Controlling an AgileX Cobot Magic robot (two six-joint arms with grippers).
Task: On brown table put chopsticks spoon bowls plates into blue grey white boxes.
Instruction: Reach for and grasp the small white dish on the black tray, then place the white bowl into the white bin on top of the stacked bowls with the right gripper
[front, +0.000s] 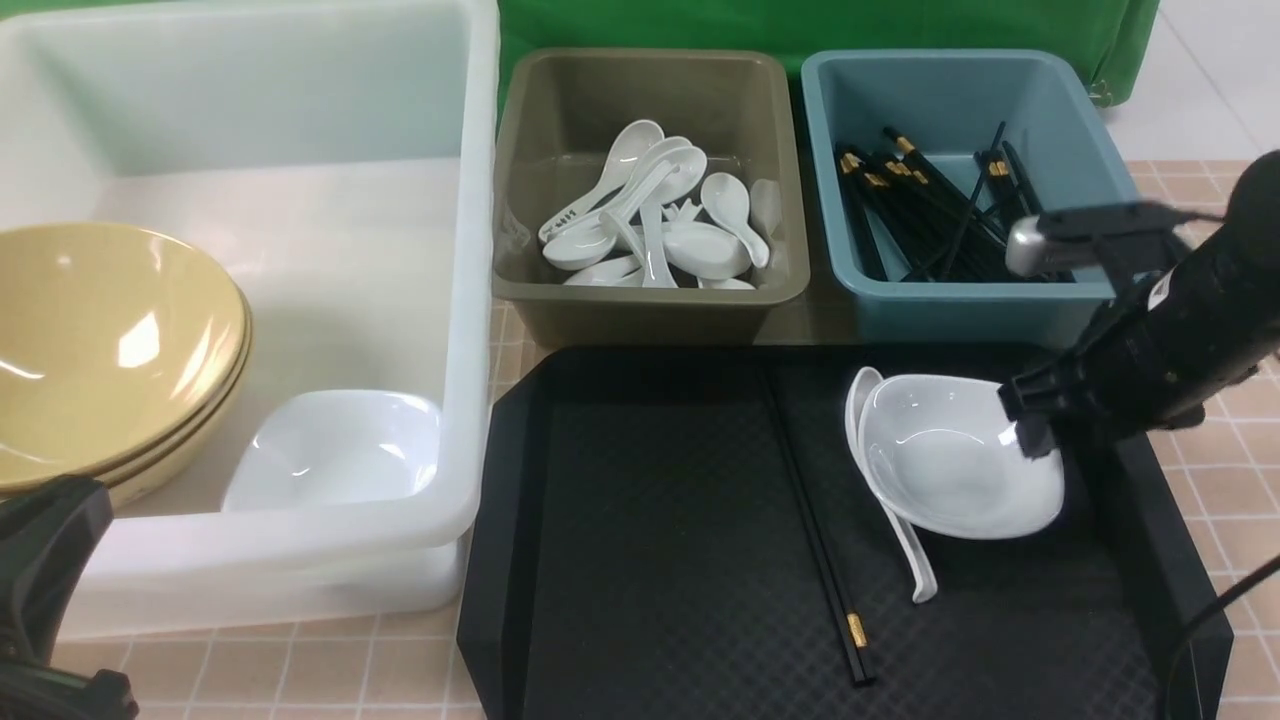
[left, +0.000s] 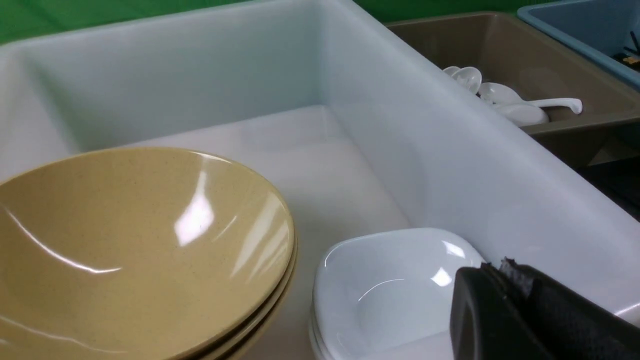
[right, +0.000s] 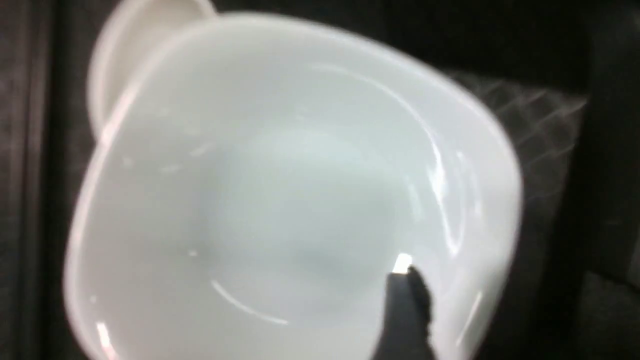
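— What is carried by the bench (front: 1235, 470)?
— Four things are set directly on its pinkish tiled surface: a white tub (front: 470, 300) at the left, an olive-grey bin (front: 650, 310) and a teal-blue bin (front: 950, 315) side by side at the back, and a black tray (front: 650, 520) in front of both bins.
— Is the tub touched by the tray?
— They are placed just beside each other; contact cannot be told

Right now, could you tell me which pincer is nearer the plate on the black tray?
Right. The right pincer is at the plate's rim, one finger inside; the left pincer is far off by the white tub.
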